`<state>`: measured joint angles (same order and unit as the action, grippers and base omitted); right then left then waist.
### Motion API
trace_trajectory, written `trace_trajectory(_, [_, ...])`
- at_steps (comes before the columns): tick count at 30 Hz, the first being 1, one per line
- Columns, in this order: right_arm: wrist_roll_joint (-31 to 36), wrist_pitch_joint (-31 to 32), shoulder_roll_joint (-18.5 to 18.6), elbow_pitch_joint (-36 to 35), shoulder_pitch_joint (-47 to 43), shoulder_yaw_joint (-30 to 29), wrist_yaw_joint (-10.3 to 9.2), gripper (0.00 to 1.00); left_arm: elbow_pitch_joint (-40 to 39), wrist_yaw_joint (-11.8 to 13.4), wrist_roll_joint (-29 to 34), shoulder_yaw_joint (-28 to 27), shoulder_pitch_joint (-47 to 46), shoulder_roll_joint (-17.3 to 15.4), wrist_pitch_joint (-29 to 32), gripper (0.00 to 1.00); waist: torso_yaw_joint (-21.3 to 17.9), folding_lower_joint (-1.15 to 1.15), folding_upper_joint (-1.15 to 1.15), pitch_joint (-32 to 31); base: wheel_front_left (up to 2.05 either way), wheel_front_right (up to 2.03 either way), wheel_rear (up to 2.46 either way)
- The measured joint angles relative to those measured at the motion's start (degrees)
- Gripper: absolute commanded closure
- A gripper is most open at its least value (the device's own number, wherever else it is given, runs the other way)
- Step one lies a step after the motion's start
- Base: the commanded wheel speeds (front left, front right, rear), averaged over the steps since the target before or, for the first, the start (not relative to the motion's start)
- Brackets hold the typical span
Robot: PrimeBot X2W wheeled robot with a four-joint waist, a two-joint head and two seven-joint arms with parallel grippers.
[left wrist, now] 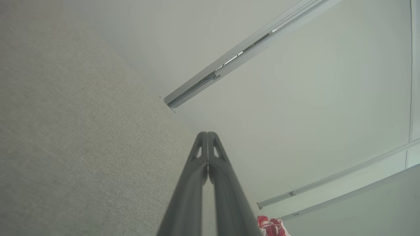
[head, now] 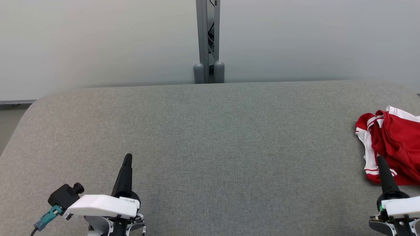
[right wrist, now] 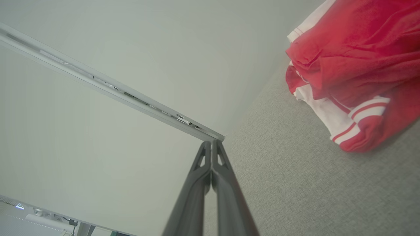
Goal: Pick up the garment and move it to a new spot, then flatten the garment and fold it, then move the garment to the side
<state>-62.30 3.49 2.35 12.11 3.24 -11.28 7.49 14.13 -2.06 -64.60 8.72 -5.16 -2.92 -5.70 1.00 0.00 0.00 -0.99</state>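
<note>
Soft cloth garment (head: 397, 141); coarse matt woven tabletop (head: 210, 137).

Garment (head: 397, 141): red and white, crumpled at right edge of grey table (head: 210, 137).
Left gripper (head: 128, 157): lower left, fingers together, over bare tabletop.
Right gripper (head: 380, 159): lower right, fingers together, tip overlapping garment's near edge.
Post (head: 208, 39): grey, behind table's far edge.

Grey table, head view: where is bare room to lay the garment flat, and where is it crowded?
The table is bare across its middle, from the left gripper to the right gripper and back to the far edge by the post. It is crowded at the right edge, where the red garment lies.
</note>
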Motion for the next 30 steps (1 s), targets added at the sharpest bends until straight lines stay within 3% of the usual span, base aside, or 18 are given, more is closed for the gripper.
trace_trajectory(30, [-15.72,5.22,0.14,-0.43,-0.02,-4.0,0.0,1.0,2.21,-2.86,-15.58,-1.3,-2.73,0.04,2.72,1.0,-0.48,0.0,0.0,0.56,0.0,0.0,0.0])
